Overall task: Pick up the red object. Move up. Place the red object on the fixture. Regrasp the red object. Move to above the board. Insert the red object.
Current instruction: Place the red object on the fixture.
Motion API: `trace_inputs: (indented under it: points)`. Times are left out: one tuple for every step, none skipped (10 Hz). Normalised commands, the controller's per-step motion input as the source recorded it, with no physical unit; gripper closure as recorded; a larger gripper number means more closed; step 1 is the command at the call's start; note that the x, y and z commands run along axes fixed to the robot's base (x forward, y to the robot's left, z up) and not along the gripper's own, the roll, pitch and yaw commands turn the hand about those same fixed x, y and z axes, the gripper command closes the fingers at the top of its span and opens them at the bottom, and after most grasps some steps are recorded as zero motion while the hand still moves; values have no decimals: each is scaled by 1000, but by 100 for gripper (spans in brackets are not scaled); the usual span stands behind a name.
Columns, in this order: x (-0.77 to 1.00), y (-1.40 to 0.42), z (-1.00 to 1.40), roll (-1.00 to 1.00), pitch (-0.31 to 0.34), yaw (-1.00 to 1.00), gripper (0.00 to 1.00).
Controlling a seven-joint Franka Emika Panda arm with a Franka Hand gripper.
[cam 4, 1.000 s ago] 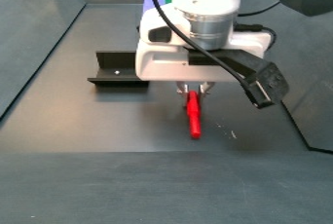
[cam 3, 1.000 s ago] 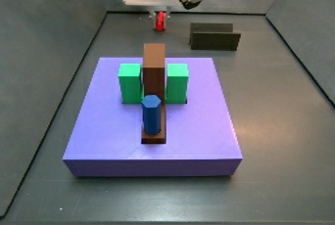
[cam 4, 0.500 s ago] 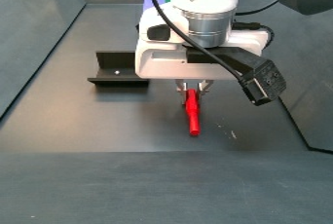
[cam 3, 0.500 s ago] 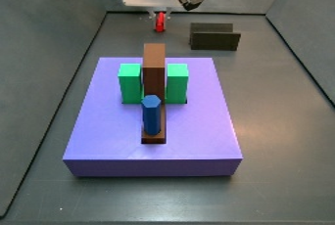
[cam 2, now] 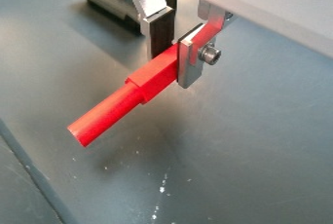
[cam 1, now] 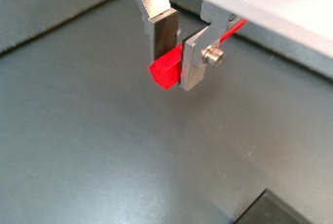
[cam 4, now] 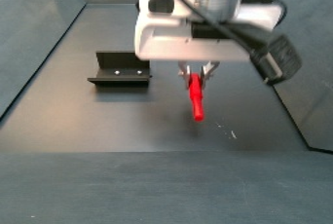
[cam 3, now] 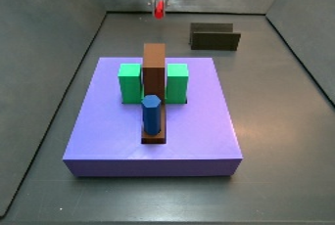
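Even, soft overhead light; no glare; the silver-fingered gripper (cam 2: pixel 177 41) is sharp in both wrist views; the dark grey floor (cam 2: pixel 247 160) beneath it shows faint shadow.

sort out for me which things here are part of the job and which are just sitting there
Part of the job:
- red object, clamped in the gripper, off the floor
- fixture, on the floor beside the gripper
- board, purple-blue, away from the gripper

Just sitting there, all on the board:
- two green blocks
- brown upright slab
- blue hexagonal peg
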Motion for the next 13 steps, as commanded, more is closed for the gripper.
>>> trace_inputs:
  points:
    - [0, 0, 0, 0, 6, 0, 100]
    - [0, 0, 0, -17, 0, 0, 100]
    - [126, 0, 0, -509, 0, -23, 100]
    - [294, -283, 54, -866, 0, -34, 100]
    - [334, -797, -51, -471, 3, 0, 100]
    - [274, -546, 123, -917, 6, -26, 100]
    - [200, -340, 274, -1000, 0, -100, 100]
    - [160, -294, 260, -1000, 0, -131, 100]
    - [157, -206, 211, -1000, -126, -140, 100]
    - [117, -171, 197, -1000, -237, -120, 100]
    - [146, -143, 209, -1000, -277, -143, 100]
    - [406, -149, 0, -974, -94, -151, 100]
    - [437, -74, 137, -1000, -34, -183, 100]
